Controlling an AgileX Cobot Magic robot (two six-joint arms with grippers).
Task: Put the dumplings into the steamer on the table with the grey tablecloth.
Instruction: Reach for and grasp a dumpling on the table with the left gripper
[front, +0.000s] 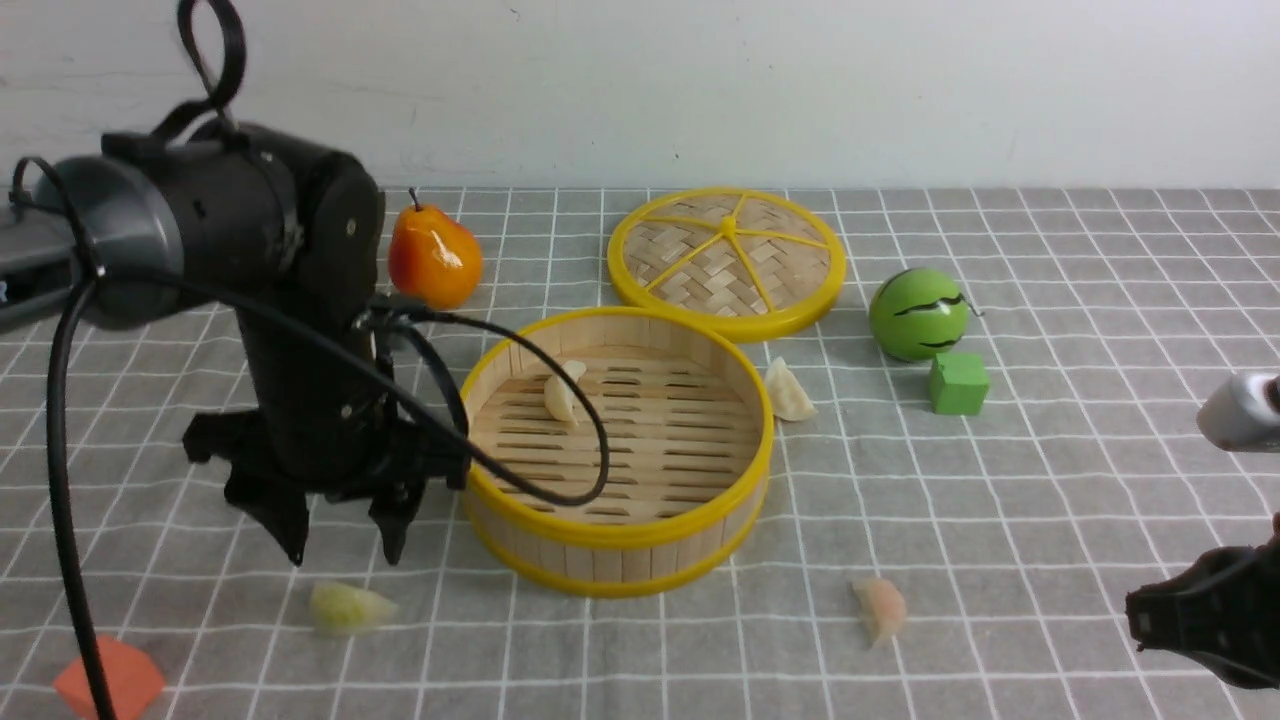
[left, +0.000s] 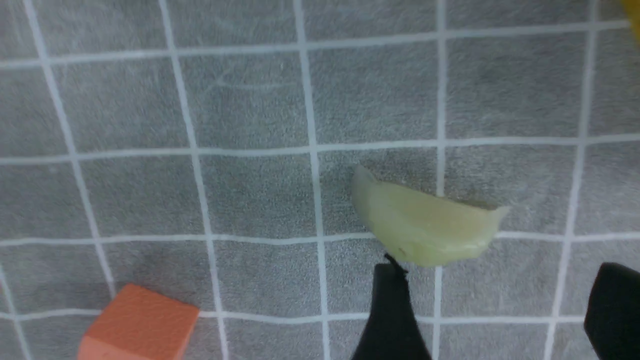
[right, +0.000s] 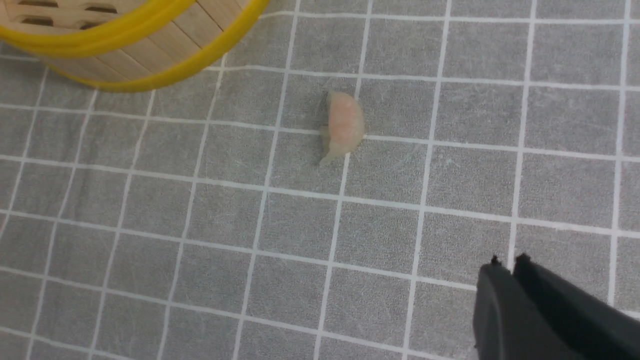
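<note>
Hanging steeply downward at the left-centre of the front view, the left arm aims the left gripper (front: 343, 548) at the grey tablecloth (front: 1000, 520). Its two black fingers (left: 395, 310) are spread wide and hold nothing. The tips are poised just above the pale green dumpling (front: 350, 607), which lies on the cloth at lower left, near an orange cube (front: 108, 680).

The right gripper (front: 1135, 612) reaches in low from the lower right edge, slanting downward, with its fingers (right: 520, 300) pressed together and empty. The pink dumpling (front: 880, 608) rests on the cloth well apart from it.

The steamer (front: 620, 540) stands at centre with one cream dumpling (front: 562, 395) on its slats. A second cream dumpling (front: 790, 392) sits outside, just beside the steamer's right wall.
</note>
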